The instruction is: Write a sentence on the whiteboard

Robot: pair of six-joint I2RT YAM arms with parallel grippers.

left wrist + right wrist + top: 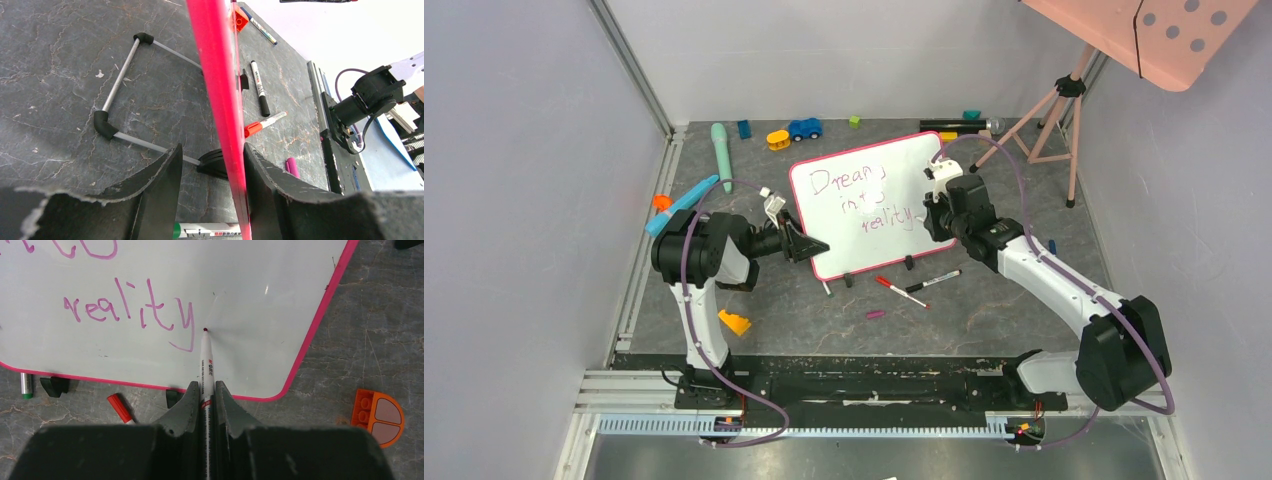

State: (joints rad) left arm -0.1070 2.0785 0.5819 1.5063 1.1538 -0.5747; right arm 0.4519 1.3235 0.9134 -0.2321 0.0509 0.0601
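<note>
Pink-red-framed white whiteboard (911, 168), purple sentence (865, 201)

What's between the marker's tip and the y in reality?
Only bare whiteboard; the right wrist view shows the marker tip just right of the y.

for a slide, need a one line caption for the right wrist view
Right gripper, jaws shut on a marker, tip on the whiteboard just after the purple sentence

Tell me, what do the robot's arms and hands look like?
The left arm and right arm have white segments joined by chunky black joints, with a purple cable looping along each. The left hand and right hand are black, with two wedge-shaped fingers, rough-edged.
</note>
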